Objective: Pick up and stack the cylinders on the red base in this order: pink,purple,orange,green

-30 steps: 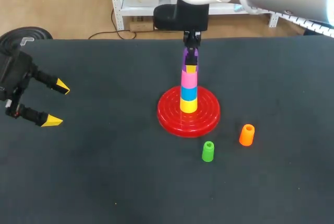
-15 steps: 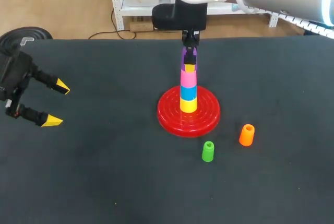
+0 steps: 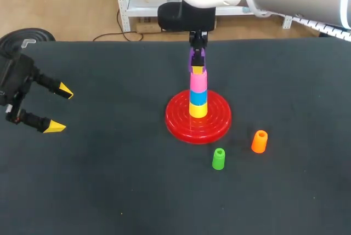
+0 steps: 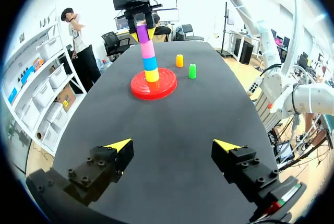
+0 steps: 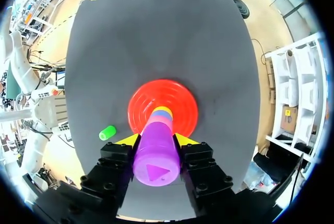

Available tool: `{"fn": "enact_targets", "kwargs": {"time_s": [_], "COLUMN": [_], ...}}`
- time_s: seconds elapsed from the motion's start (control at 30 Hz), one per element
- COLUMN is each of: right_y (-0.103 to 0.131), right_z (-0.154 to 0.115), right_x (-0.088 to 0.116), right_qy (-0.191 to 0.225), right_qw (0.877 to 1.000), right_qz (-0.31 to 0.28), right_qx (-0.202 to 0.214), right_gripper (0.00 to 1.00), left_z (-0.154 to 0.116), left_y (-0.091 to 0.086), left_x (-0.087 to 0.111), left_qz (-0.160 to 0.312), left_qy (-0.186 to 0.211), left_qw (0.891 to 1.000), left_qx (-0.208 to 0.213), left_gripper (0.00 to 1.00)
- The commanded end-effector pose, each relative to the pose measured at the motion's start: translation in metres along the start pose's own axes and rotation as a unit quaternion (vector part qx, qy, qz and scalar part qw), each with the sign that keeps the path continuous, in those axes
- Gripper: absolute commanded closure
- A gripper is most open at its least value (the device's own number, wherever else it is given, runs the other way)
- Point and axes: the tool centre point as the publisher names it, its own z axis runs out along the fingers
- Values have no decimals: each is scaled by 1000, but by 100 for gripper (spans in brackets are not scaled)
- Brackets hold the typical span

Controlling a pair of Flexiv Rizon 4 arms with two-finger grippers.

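Observation:
A red base (image 3: 214, 122) holds a stack of a yellow (image 3: 198, 110), a blue (image 3: 198, 97) and a pink cylinder (image 3: 198, 82). My right gripper (image 3: 197, 69) hangs over the stack, shut on a purple cylinder (image 3: 196, 59) just above the pink one. In the right wrist view the purple cylinder (image 5: 156, 156) sits between both fingers, straight above the base (image 5: 182, 104). An orange cylinder (image 3: 259, 141) and a green cylinder (image 3: 218, 159) stand on the table to the front right of the base. My left gripper (image 3: 60, 109) is open and holds nothing at the far left.
The dark table top (image 3: 109, 180) stretches wide to the left and front of the base. In the left wrist view the left gripper (image 4: 173, 145) faces the stack (image 4: 147, 49) from far off across bare table.
My right gripper with the purple cylinder has shifted slightly sideways over the stack. The left arm and the loose cylinders have not moved.

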Motion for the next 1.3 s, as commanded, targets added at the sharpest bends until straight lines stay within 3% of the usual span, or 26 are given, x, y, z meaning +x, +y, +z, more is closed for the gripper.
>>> {"fn": "enact_targets", "kwargs": {"time_s": [0.03, 0.33, 1.3], "right_y": [7, 9, 2], "right_z": [-5, -17, 9], "right_x": [2, 4, 8], "right_qy": [-5, -6, -4], "right_qw": [1000, 1000, 1000], "right_qz": [-1, 0, 5], "right_qx": [11, 26, -1], "right_gripper": [100, 100, 100], "left_z": [0, 0, 0], "left_y": [0, 0, 0], "left_x": [1, 1, 1], "left_qz": [1, 1, 1], "left_qy": [-1, -1, -1], "left_qw": [1000, 1000, 1000], "left_qx": [-1, -1, -1], "left_gripper": [0, 0, 0]}}
